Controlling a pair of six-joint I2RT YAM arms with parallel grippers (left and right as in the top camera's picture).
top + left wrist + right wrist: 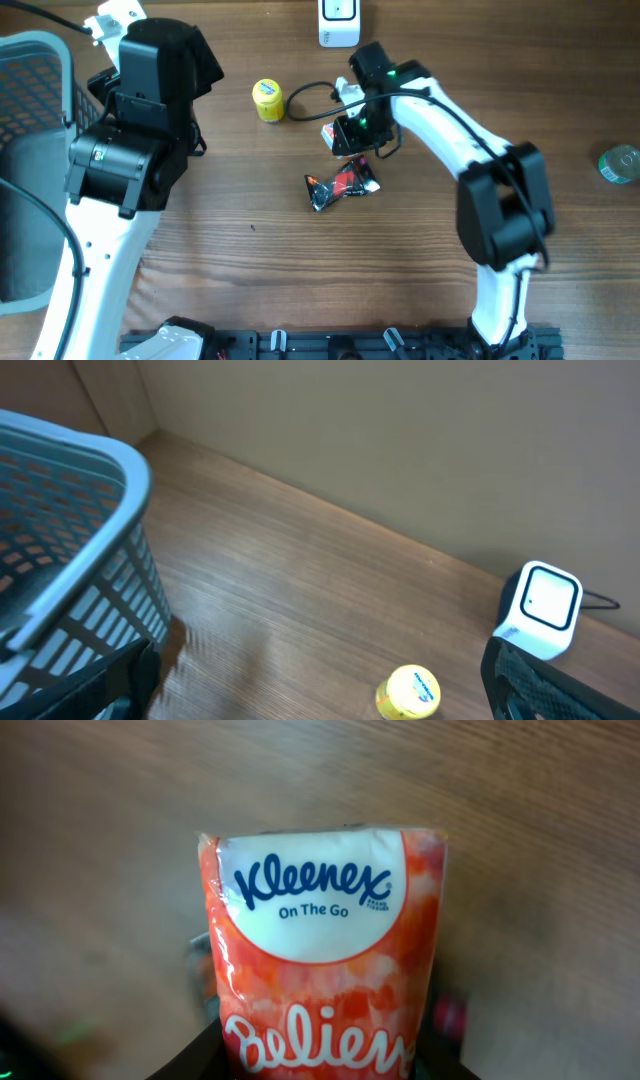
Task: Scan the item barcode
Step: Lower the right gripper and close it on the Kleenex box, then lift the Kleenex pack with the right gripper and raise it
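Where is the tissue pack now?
The tissue pack is held in the right gripper's jaws near the table's middle in the overhead view, right of the yellow bottle, with the black-and-red wrapper lying just nearer the robot.

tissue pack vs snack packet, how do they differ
The tissue pack is orange and white, held in the right gripper; the snack packet is black and red, lying loose on the table. The tissue pack looks smooth, the snack packet crumpled. Both are plastic-wrapped.

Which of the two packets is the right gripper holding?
The orange Kleenex pack, clamped in the right gripper; the black-and-red packet lies free on the table.
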